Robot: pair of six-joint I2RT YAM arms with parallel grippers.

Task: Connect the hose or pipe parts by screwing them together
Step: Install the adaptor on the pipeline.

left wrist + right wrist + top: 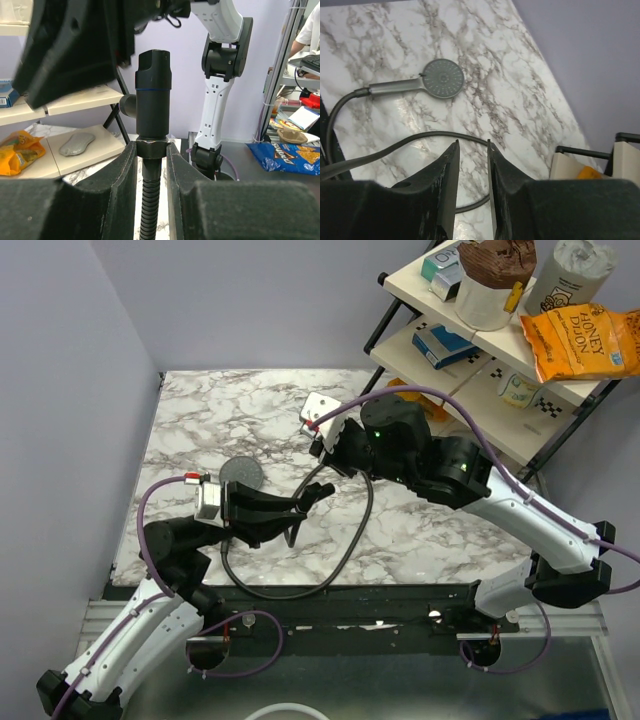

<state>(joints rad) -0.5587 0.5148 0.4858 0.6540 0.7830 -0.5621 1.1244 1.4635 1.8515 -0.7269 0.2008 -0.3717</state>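
Note:
My left gripper (305, 502) (151, 145) is shut on the dark end nut (151, 148) of the black flexible hose (345, 540) and holds it upright. A black cylindrical fitting (152, 90) with a side stub sits on top of the nut. The hose's ribbed length (149, 200) drops between my fingers. The dark grey shower head (242, 472) (442, 78) lies face up on the marble table, its handle (395, 87) joined to the hose (445, 135). My right gripper (330, 452) (472, 142) hovers near the fitting, open, with nothing between its fingers.
The hose loops over the marble table (430, 530) in front of the arms. A shelf rack (480, 350) with snack bags and boxes stands at the back right, close behind my right arm. A wall (60, 390) borders the table's left edge.

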